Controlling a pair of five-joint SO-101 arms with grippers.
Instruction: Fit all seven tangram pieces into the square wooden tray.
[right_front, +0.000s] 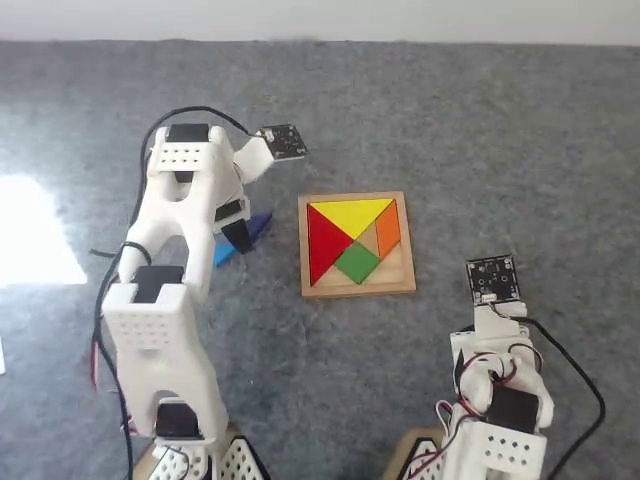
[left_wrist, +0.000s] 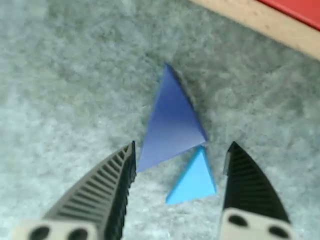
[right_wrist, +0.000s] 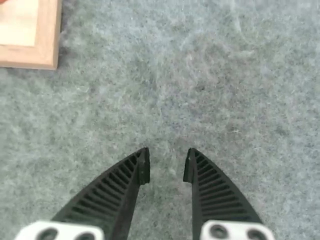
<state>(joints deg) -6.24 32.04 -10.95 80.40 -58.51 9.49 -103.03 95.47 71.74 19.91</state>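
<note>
Left gripper (left_wrist: 182, 146): jaws spread wide, pinching nothing. Light blue triangle (left_wrist: 194, 177) lies on the grey mat (left_wrist: 75, 75) between the jaws, nearer one finger. Dark blue triangle (left_wrist: 172, 117) is just ahead of the tips, one corner touching the light blue one. Both are off the tray (right_front: 357, 290), just beside its edge. The tray holds yellow (right_front: 350, 214), red (right_front: 324, 250), green (right_front: 357, 263) and orange (right_front: 388, 236) pieces. Right gripper (right_wrist: 166, 155): jaws slightly apart over mat, tray corner well ahead.
</note>
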